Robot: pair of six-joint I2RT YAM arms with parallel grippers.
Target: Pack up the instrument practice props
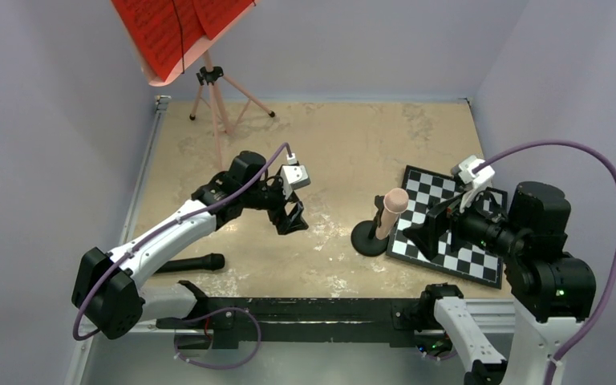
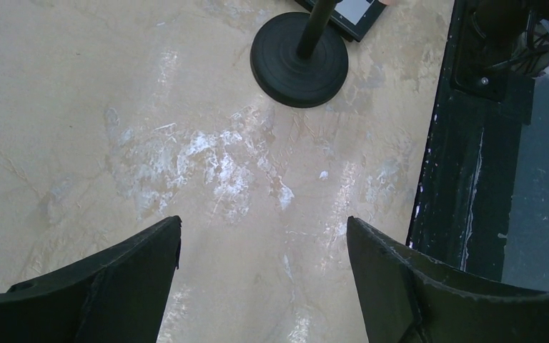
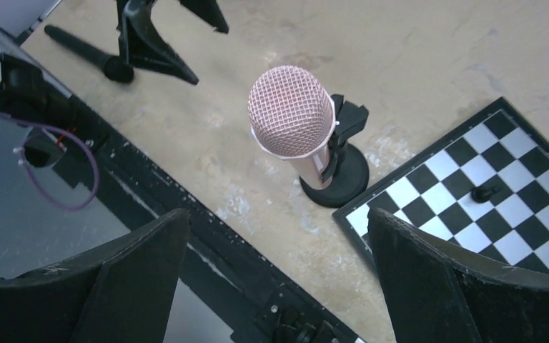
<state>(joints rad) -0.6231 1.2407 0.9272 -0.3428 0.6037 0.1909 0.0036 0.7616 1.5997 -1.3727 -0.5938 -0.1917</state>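
Down at the near edge, the black microphone [image 1: 196,263] lies flat on the tan table [image 1: 353,152], just in front of the black rail [image 1: 329,309], beside the left arm.

A little further in, the left gripper [image 2: 264,229] hangs over bare tabletop, jaws spread wide, nothing between them and nothing held. Its camera looks across to the black round base [image 2: 299,61] off to its right.

Over on the right, the right gripper [image 3: 279,221] is spread just as wide, empty as well, hovering by the near-left side of the checkerboard [image 3: 507,207]. Straight ahead of its fingers stands the pink microphone [image 3: 291,114], mesh head up, clipped at a tilt to a short stand on that round base. The base sits on the table just beside the board's edge.

At the far left corner, the pink music stand [image 1: 216,88] stands upright on its tripod legs, with the red sheet-music pages [image 1: 172,28] open on its desk, well apart from both grippers.
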